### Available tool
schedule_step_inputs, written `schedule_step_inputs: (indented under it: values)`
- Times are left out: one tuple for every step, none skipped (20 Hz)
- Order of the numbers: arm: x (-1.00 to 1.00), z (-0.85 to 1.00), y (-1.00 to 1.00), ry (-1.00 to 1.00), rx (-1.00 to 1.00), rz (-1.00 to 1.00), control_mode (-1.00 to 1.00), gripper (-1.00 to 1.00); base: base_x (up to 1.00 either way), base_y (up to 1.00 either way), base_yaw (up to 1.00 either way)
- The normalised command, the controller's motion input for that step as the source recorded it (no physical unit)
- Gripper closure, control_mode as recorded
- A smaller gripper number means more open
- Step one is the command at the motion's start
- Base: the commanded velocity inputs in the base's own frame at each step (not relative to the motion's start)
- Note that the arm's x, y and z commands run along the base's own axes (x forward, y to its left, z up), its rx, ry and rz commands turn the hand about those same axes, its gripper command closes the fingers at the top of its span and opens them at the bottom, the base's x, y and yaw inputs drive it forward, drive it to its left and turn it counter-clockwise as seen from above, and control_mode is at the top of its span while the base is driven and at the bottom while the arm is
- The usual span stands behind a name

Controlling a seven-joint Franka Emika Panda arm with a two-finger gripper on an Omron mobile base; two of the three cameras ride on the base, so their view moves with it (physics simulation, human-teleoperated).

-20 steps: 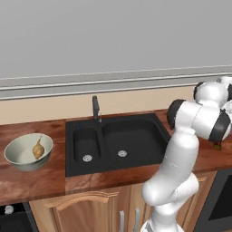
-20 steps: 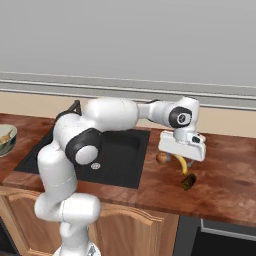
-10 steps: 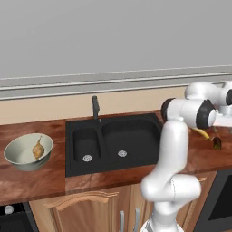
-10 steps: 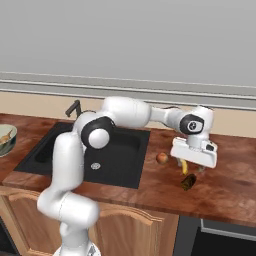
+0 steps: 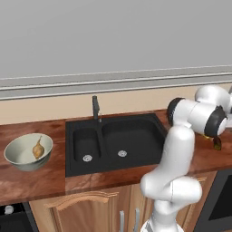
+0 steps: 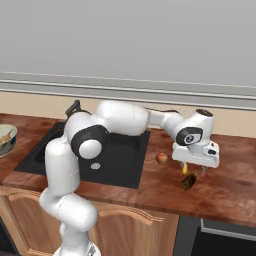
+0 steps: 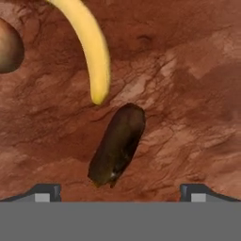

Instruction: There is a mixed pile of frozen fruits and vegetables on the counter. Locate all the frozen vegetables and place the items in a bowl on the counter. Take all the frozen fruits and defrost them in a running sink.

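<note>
From the left base camera, the bowl (image 5: 28,152) sat on the counter (image 5: 36,181) at nine o'clock of the sink (image 5: 115,142), holding the tan bulb (image 5: 38,149); both basins looked bare.

From the right base camera, the gripper (image 6: 195,170) hung over the dark olive-brown lump (image 6: 188,182), with the apple (image 6: 162,158) at its nine o'clock and a bit of the banana (image 6: 184,167) beneath the hand.

In the hand camera, the fingers (image 7: 46,192) stood wide apart, gripping nothing. The lump (image 7: 116,145) lay between them, the banana's (image 7: 89,44) tip just beside its twelve o'clock end.
</note>
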Motion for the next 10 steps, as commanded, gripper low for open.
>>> schedule_step_inputs:
  values:
    - [-0.06, 0.00, 0.68, 0.00, -0.16, 0.02, -1.00, -1.00, 0.00, 0.00, 0.00]
    - [-0.01, 0.00, 0.78, 0.04, -0.15, 0.01, -1.00, -1.00, 0.00, 0.00, 0.00]
    - [0.00, 0.00, 0.81, 0.11, -0.15, 0.00, -1.00, -1.00, 0.00, 0.00, 0.00]
    - [0.00, 0.00, 0.76, 0.12, -0.13, 0.00, -1.00, -1.00, 0.00, 0.00, 0.00]
    - [0.00, 0.00, 0.49, 0.13, -0.09, -0.02, -1.00, -1.00, 0.00, 0.00, 0.00]
    - [0.06, 0.00, 0.09, 0.17, -0.03, -0.10, -1.00, -1.00, 0.00, 0.00, 0.00]
    - [0.07, 0.00, 0.00, 0.15, -0.02, -0.10, -1.00, -1.00, 0.00, 0.00, 0.00]
    - [0.12, -0.03, -0.08, 0.18, 0.00, -0.11, -1.00, -1.00, 0.00, 0.00, 0.00]
    - [0.11, 0.00, -0.28, 0.23, 0.00, -0.18, -1.00, -1.00, 0.00, 0.00, 0.00]
    - [0.16, -0.02, -0.36, 0.25, 0.00, -0.21, -1.00, -1.00, 0.00, 0.00, 0.00]
